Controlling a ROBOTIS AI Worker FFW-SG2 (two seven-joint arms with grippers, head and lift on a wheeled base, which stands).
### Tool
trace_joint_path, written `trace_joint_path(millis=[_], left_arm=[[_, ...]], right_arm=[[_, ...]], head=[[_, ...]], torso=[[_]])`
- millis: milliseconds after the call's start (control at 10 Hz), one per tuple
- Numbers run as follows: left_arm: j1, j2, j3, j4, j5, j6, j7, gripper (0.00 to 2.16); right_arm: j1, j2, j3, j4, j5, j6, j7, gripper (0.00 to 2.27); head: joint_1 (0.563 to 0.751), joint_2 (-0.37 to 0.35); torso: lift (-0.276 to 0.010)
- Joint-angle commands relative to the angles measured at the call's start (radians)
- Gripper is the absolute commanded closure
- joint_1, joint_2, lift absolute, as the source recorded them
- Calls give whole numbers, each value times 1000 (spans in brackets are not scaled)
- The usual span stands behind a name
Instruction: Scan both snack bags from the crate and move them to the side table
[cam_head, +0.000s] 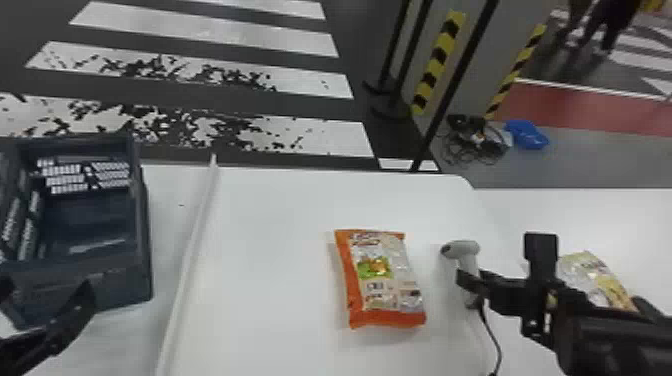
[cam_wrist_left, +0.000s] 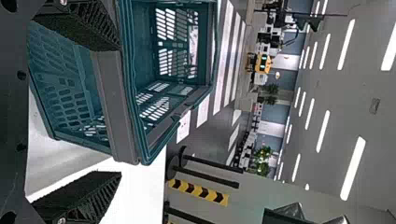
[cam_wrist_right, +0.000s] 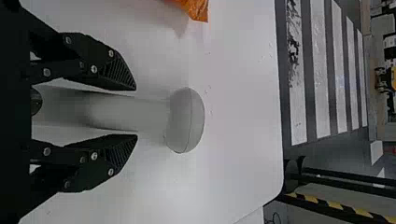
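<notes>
The right gripper (cam_head: 470, 290) is at the white scanner (cam_head: 465, 250) in the head view. In the right wrist view the right gripper (cam_wrist_right: 136, 113) is open, its fingers on both sides of the handle of the scanner (cam_wrist_right: 186, 120), with slim gaps. An orange snack bag (cam_head: 385, 272) lies flat on the white table, left of the scanner. Another snack bag (cam_head: 595, 280), pale and yellow, rests on the side table, partly behind the right arm. My left gripper (cam_head: 45, 310) stands at the near side of the crate (cam_head: 142, 240); in the left wrist view the left gripper (cam_wrist_left: 120, 112) is open.
A raised white ridge (cam_head: 192, 240) runs along the table between crate and orange bag. The scanner's cable (cam_head: 492, 340) trails toward the near edge. Beyond the table are black posts, striped barriers (cam_head: 440, 60), and a blue item (cam_head: 526, 135) with cables on the floor.
</notes>
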Motion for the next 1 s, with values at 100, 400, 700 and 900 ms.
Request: trace_joint_path(millis=[100,400,700,900], left_arm=[[5,1,1,-4,0,0,0,39],[8,0,1,-6,0,0,0,39],[8,-5,1,-6,0,0,0,39],[5,-5,1,-3,0,0,0,39]], right_arm=[[-5,-1,3,10,-2,5,0,1986],[25,11,-11,-54,-5,-5,-49,2135],[125,63,-29,-281,-5,63,-134,2189],[211,106,-32,-466,7,152,-180,2192]], head=[[695,-270],[695,-272],[695,-276],[695,-258]], torso=[[-99],[-99],[-99],[-99]])
